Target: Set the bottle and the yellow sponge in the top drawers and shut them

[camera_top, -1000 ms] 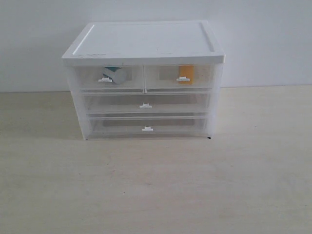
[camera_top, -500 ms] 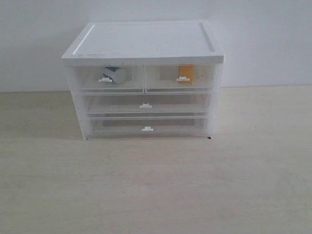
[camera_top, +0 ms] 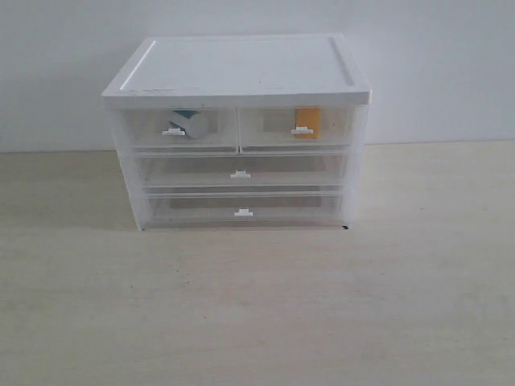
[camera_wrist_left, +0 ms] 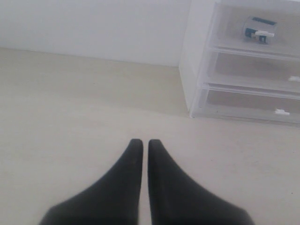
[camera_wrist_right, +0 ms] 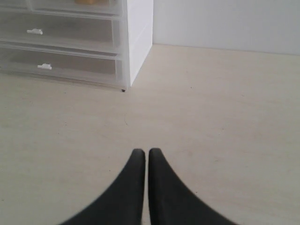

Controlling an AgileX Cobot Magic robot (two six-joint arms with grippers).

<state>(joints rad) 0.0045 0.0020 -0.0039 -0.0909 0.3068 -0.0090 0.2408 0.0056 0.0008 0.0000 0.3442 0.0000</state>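
The bottle [camera_top: 190,123] lies inside the left top drawer [camera_top: 213,133], seen through its clear front; the left wrist view shows the bottle [camera_wrist_left: 258,27] too. Inside the right top drawer [camera_top: 334,129] stands the yellow sponge [camera_top: 306,119], and a sliver of the sponge [camera_wrist_right: 91,2] shows in the right wrist view. Both top drawers sit flush with the unit's front. My left gripper [camera_wrist_left: 142,142] hangs shut and empty over bare table, apart from the unit. My right gripper [camera_wrist_right: 144,151] is likewise shut and empty. Neither gripper shows in the exterior view.
The white-topped drawer unit [camera_top: 237,68] stands at the back of a pale wooden table [camera_top: 257,305] against a white wall. Two full-width drawers [camera_top: 241,170] below the top pair are pushed in.
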